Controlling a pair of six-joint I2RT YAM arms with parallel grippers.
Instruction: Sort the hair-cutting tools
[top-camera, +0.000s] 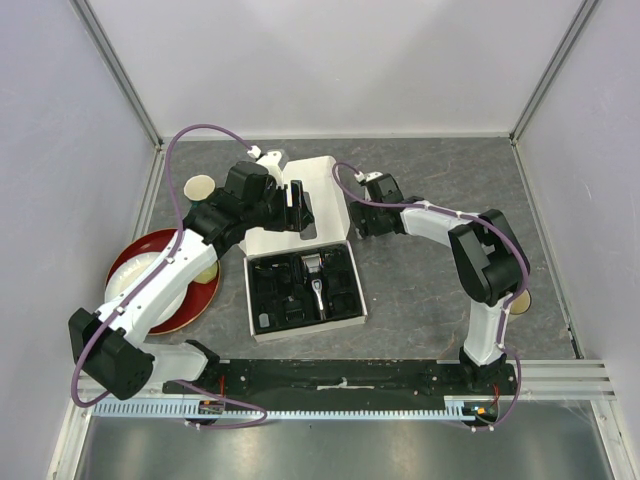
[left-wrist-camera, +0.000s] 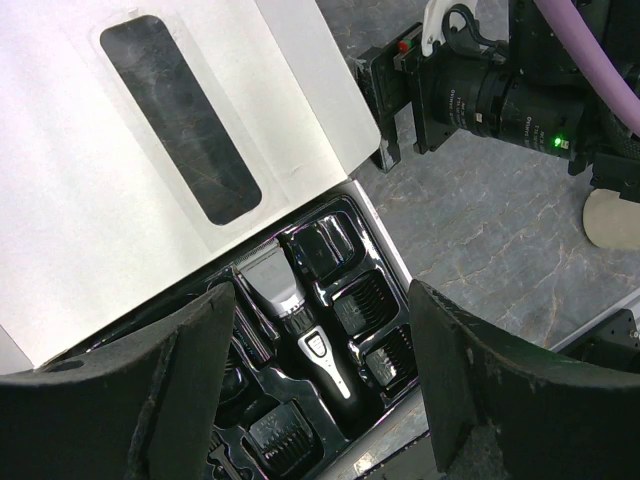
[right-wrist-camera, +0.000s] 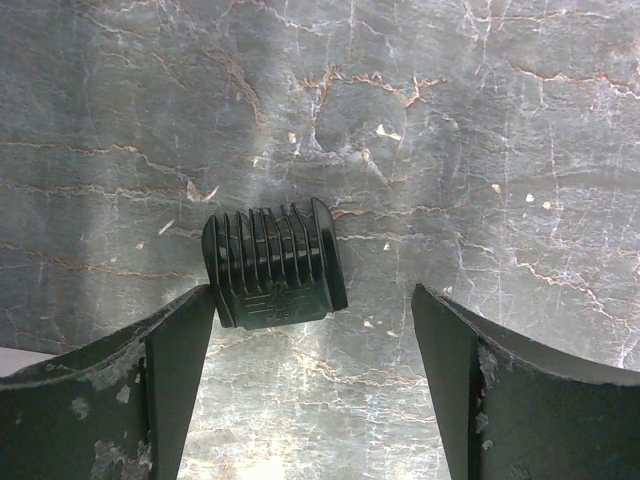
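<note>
A small black comb guard lies flat on the grey marbled tabletop, between the spread fingers of the right gripper, close by one finger and clear of the other.

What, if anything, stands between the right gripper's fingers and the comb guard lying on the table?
Nothing visible does. The comb guard lies on the bare table, between the open fingers of the right gripper. It is close to one finger, with a wide gap to the other, and nothing else shows near it.
</note>
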